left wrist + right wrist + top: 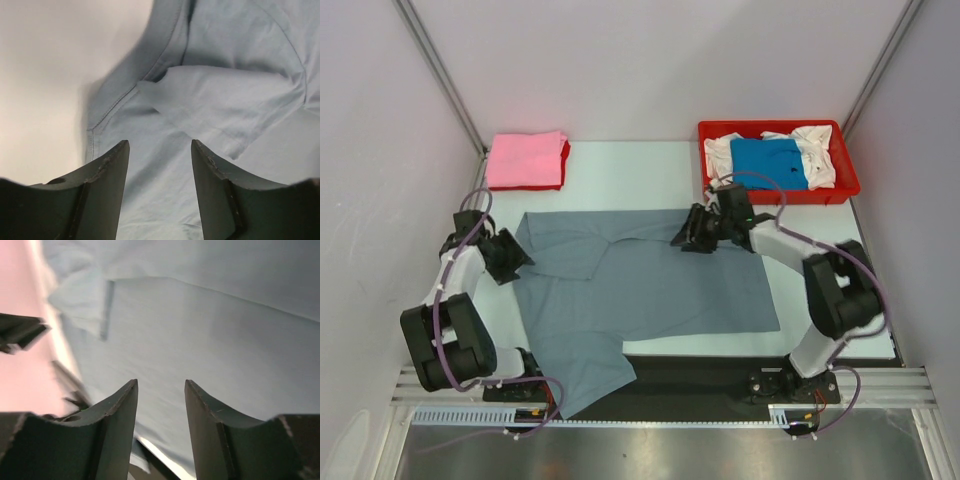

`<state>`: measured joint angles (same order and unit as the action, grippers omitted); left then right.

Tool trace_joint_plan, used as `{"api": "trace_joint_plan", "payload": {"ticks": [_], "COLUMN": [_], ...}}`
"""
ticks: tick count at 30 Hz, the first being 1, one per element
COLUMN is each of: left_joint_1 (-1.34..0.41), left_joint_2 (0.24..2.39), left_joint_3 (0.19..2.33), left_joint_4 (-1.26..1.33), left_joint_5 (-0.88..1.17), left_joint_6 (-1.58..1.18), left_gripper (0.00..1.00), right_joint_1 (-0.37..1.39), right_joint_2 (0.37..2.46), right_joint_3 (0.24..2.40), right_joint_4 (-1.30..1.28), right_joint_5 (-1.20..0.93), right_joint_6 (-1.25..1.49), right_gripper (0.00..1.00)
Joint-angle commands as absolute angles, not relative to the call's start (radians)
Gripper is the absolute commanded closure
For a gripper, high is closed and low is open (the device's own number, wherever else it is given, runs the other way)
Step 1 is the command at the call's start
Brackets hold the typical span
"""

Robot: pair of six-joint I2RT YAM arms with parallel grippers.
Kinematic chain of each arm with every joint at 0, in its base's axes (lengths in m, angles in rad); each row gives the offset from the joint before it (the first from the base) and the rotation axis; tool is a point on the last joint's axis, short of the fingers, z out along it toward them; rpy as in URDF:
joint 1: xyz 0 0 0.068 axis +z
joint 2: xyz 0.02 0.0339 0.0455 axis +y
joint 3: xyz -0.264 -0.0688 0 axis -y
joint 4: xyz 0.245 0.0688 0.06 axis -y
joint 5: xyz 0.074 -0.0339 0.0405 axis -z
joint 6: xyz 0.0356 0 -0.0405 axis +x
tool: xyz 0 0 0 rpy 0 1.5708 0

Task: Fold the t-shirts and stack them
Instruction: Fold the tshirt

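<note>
A slate grey t-shirt (650,290) lies spread across the middle of the table, one part reaching over the near edge at the lower left. My left gripper (520,262) stands open at the shirt's left edge. In the left wrist view its jaws (160,142) are apart over a folded flap of grey cloth (225,100), gripping nothing. My right gripper (682,240) is open at the shirt's top edge, right of its middle. In the right wrist view it (160,381) hovers over grey cloth (210,340), holding nothing.
A folded pink t-shirt (525,160) rests on a red one (563,170) at the back left. At the back right a red tray (845,185) holds a bright blue t-shirt (770,162) and white t-shirts (817,150). A black strip (720,375) runs along the near edge.
</note>
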<state>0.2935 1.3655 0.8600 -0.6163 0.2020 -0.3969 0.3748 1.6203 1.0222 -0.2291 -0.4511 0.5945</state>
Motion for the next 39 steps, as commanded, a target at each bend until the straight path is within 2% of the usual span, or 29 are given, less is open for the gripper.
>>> {"api": "trace_joint_plan", "payload": {"ticks": [1, 5, 12, 19, 26, 39], "left_joint_1": [0.35, 0.354, 0.409, 0.426, 0.428, 0.431], "left_joint_2": [1.284, 1.324, 1.376, 1.37, 1.376, 1.364], "left_joint_3": [0.79, 0.787, 0.796, 0.779, 0.782, 0.758], "left_joint_4": [-0.425, -0.383, -0.356, -0.318, -0.301, -0.318], "left_joint_5": [0.37, 0.388, 0.331, 0.339, 0.38, 0.406], "left_joint_6": [-0.498, -0.479, -0.406, -0.4, -0.422, -0.4], "left_gripper": [0.4, 0.35, 0.43, 0.43, 0.43, 0.42], "right_joint_1": [0.492, 0.589, 0.75, 0.856, 0.882, 0.888], "right_joint_2": [1.782, 1.974, 2.129, 2.181, 2.203, 2.217], "right_joint_3": [1.069, 1.221, 1.353, 1.379, 1.379, 1.382], "right_joint_4": [0.186, 0.222, 0.264, 0.245, 0.204, 0.182], "right_joint_5": [-0.624, -0.589, -0.45, -0.328, -0.295, -0.284], "right_joint_6": [0.854, 0.936, 1.094, 1.196, 1.224, 1.213], "right_gripper": [0.51, 0.51, 0.54, 0.55, 0.6, 0.63]}}
